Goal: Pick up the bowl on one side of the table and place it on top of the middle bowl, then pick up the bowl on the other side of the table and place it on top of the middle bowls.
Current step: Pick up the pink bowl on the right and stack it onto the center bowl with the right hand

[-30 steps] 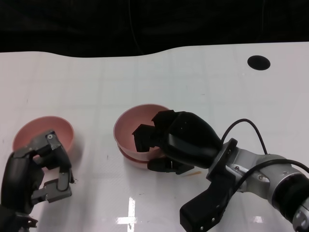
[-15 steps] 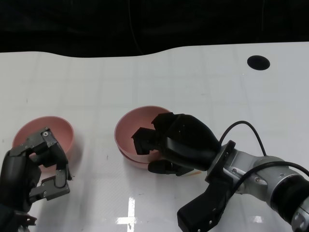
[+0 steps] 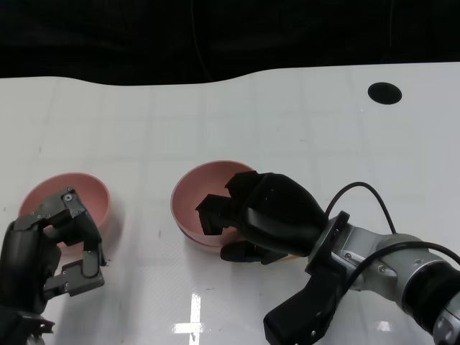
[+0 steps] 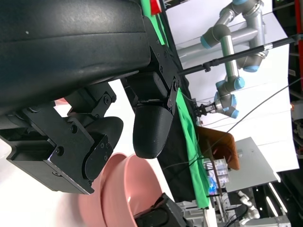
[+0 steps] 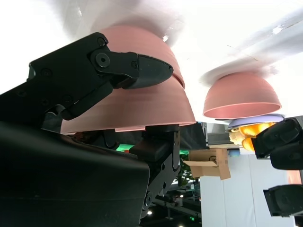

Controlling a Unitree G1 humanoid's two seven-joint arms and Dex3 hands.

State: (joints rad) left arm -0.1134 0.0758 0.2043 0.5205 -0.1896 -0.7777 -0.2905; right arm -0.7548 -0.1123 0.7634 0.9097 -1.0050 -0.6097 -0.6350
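Two pink bowls sit nested in the middle of the white table. My right hand pinches the near rim of the upper bowl, fingers inside and thumb outside. The right wrist view shows that upper bowl held between a finger on its wall and one inside, with the lower bowl's rim peeking past it. A third pink bowl stands alone at the left. My left hand hovers just in front of it, fingers curved and apart, holding nothing. The left wrist view catches the nested bowls beyond my left fingers.
A round black hole lies in the table at the far right. The table's far edge meets a dark backdrop. A black cable loops above my right wrist. Other robot arms and equipment stand beyond the table in the left wrist view.
My right hand has lowered the held bowl until it sits nested in the middle bowl. My left hand has shifted a little by the left bowl.
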